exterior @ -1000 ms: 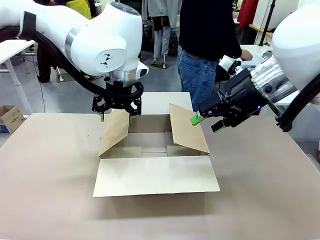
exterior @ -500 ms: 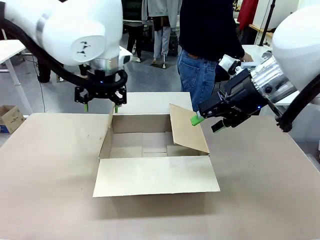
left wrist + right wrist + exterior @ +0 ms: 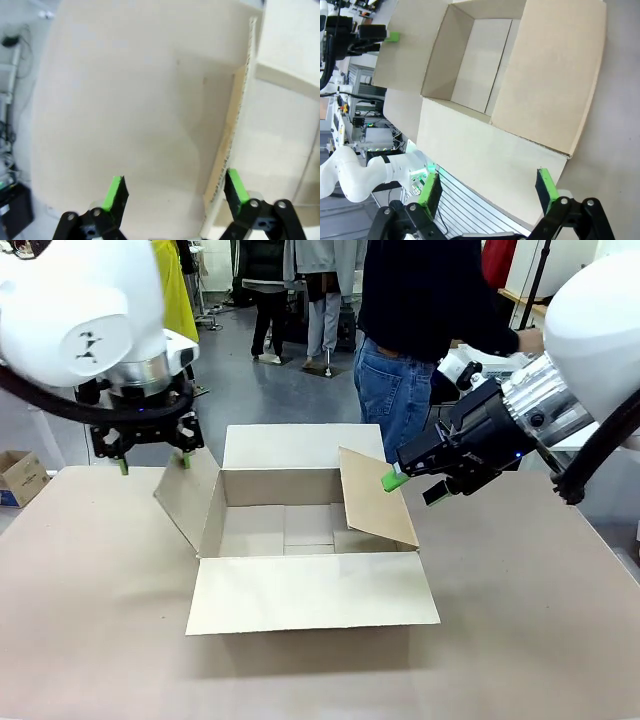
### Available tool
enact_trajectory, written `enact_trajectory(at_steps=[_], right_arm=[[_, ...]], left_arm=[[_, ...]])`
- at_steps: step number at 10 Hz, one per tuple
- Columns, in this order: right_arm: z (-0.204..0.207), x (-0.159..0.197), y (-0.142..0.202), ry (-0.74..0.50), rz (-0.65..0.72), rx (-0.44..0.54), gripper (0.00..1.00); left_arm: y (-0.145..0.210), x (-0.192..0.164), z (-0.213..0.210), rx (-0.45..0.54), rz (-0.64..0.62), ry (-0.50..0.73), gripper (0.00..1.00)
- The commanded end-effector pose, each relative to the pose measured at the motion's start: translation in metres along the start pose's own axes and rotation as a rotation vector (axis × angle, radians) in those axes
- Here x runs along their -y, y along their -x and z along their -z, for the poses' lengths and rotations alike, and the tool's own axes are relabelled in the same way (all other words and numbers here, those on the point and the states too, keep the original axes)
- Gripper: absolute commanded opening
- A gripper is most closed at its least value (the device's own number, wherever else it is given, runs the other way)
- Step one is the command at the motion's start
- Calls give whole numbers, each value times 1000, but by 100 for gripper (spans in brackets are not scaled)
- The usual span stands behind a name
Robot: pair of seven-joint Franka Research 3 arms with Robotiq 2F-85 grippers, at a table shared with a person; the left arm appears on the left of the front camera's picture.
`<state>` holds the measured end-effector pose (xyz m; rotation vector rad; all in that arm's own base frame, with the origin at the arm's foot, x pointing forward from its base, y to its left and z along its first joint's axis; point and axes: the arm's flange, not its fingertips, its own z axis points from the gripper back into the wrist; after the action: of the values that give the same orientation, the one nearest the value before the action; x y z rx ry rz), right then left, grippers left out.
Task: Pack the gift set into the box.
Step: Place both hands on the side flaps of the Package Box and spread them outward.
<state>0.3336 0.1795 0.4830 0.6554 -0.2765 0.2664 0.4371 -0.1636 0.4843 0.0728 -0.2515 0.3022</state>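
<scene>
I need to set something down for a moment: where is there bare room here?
Bare: the table along the near edge before the box's front flap and to both sides of the box; also the box floor. Crowded: the right flap leans inward beside the right hand; the left hand hovers above the left flap.

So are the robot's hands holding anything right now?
No, nothing is gripped. The left gripper is open above the carton's left flap; the right gripper is open beside the right flap.
</scene>
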Motion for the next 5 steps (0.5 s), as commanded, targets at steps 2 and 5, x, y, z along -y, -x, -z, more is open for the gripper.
enact_trajectory(at_steps=[2,5], right_arm=[[0,0,1,-1,-3,1,100],[0,0,1,-1,-3,1,100]], left_arm=[[0,-54,33,-113,-58,146,100],[-5,-54,38,-113,-60,136,100]])
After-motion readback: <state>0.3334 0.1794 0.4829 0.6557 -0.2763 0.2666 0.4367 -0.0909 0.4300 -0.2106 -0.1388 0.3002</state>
